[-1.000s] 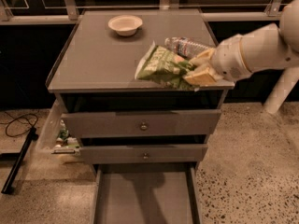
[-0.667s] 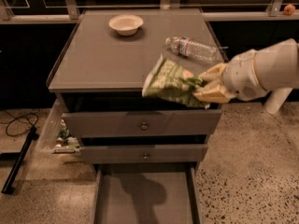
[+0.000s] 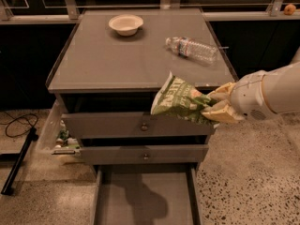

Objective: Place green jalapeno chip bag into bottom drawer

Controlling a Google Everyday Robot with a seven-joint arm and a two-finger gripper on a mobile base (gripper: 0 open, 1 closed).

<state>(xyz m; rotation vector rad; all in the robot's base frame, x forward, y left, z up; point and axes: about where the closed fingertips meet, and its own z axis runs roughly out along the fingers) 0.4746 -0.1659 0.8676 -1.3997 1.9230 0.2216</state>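
Observation:
The green jalapeno chip bag (image 3: 180, 100) is a crinkled light-green and white foil bag. It hangs in the air in front of the cabinet's top edge, over the upper drawer front. My gripper (image 3: 218, 104) comes in from the right on a white arm and is shut on the bag's right end, with its yellowish fingers (image 3: 223, 112) above and below the foil. The bottom drawer (image 3: 143, 201) is pulled out below, a wide shallow grey tray with nothing in it. The bag is above and slightly right of its middle.
A clear plastic water bottle (image 3: 193, 48) lies on the cabinet top (image 3: 117, 60), a white bowl (image 3: 125, 24) at the back. Two upper drawers with round knobs (image 3: 144, 126) are shut. A black cable and stand (image 3: 18, 158) lie on the floor left.
My gripper has carried the chip bag off the cabinet top, forward and downward, so it now hangs in front of the upper drawer. The water bottle stays on top.

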